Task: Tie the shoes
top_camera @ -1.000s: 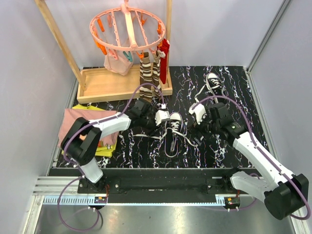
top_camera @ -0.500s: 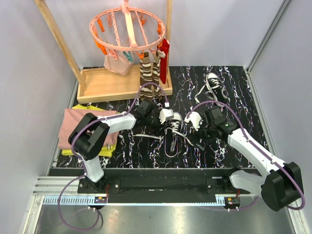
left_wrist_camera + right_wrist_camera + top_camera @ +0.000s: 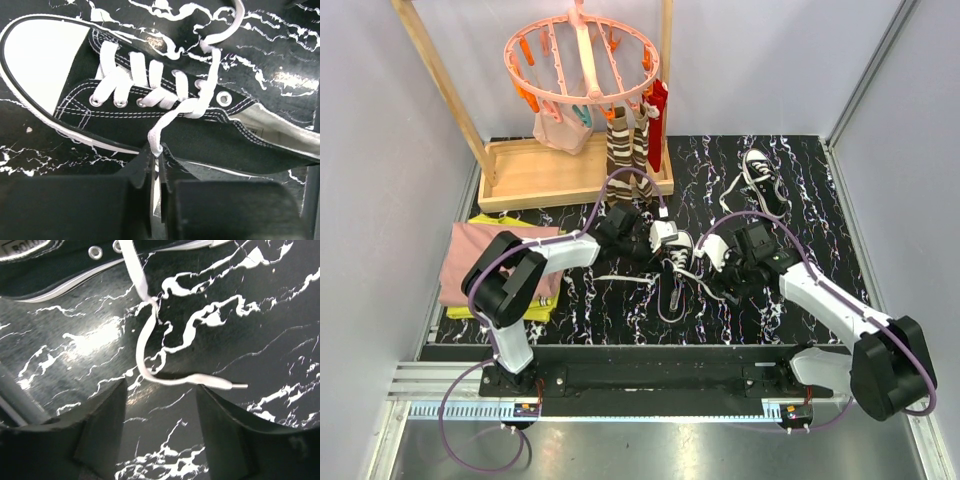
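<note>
**With both grippers flanking the near sneaker: left pinching a lace, right part open over a loose end**

Where the two arms meet at mid-table, the near sneaker (image 3: pixel 679 263) lies on the black marbled tabletop (image 3: pixel 790 300); white toe cap toward the back, heel toward the arm bases; far sneaker (image 3: pixel 758 170) well apart at the back right, its laces trailing loose.

Left gripper (image 3: pixel 665 238) sits over the near sneaker's toe and hides part of it from above; in the left wrist view its fingers (image 3: pixel 135 200) are clenched almost together on a lace strand (image 3: pixel 172 116); the strand runs from the top eyelets down into the narrow gap.

Right gripper (image 3: pixel 712 262) is just beside the sneaker's right side; jaws part open in the right wrist view, nothing between them; a loose lace end (image 3: pixel 150 347) curls on the tabletop ahead of the fingers (image 3: pixel 100 432), not touching them.

More lace lies slack on the tabletop left of the shoe.

Surroundings: wooden rack base (image 3: pixel 560 170) at back left; pink peg hanger (image 3: pixel 585 60) above it; brown striped socks (image 3: pixel 625 150) hanging just behind the left gripper; folded pink cloth (image 3: pixel 485 255) at the left edge.
</note>
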Available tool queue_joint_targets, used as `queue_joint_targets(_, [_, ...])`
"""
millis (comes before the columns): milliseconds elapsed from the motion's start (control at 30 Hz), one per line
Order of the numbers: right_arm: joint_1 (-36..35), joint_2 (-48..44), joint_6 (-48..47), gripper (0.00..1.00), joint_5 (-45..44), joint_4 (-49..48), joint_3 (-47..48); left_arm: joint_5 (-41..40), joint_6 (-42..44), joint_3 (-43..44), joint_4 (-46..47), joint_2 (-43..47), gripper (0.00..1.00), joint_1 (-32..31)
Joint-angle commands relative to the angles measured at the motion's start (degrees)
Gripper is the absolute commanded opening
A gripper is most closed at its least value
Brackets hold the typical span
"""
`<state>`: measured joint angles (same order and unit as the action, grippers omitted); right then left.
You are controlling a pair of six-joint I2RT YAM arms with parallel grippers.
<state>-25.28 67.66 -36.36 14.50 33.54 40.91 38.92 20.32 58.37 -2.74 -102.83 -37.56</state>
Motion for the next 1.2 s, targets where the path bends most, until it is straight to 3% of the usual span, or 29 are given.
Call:
queue_joint_targets(0, [0.3, 2.3, -4.1, 0.63, 1.6, -5.8, -0.8, 3.0, -1.9, -1.9, 5.0, 5.2, 0.00, -0.2])
queue_joint_targets(167, [0.4, 5.8, -7.4, 0.54, 4.3, -6.1, -1.1, 4.1, -5.1, -3.6, 6.6, 9.8, 0.00, -0.2])
queue_joint_targets(367, [0.3, 8.7, -13.4, 0.53, 3.4, -6.1, -2.4, 5.0, -7.3, -3.7, 6.6, 10.1, 0.00, -0.2])
queue_joint_targets(600, [0.3, 7.8, -15.9, 0.59, 2.7, -3.6, -3.1, 5.3, -6.6, -3.7, 6.4, 9.8, 0.00, -0.2])
queue_joint_targets(967, [0.9, 9.3, -18.6, 0.53, -1.4, -3.4, -5.6, 6.2, -5.8, -3.3, 5.9, 10.0, 0.00, -0.2])
queue_joint_targets(1000, [1.1, 9.2, -18.6, 0.50, -1.4, -3.6, -5.5, 6.1, -5.6, -3.2, 5.8, 10.0, 0.00, -0.2])
queue_joint_targets(1033, [1.2, 9.0, -18.7, 0.40, -1.4, -3.7, -5.2, 6.2, -5.6, -3.2, 5.8, 9.9, 0.00, -0.2])
queue_joint_targets(1133, [2.0, 9.2, -18.3, 0.23, -1.8, -4.0, -4.3, 6.1, -5.6, -3.2, 5.9, 9.8, 0.00, -0.2])
queue_joint_targets(1167, [2.1, 9.3, -17.9, 0.10, -2.1, -3.9, -3.9, 6.3, -5.5, -3.3, 5.8, 10.0, 0.00, -0.2])
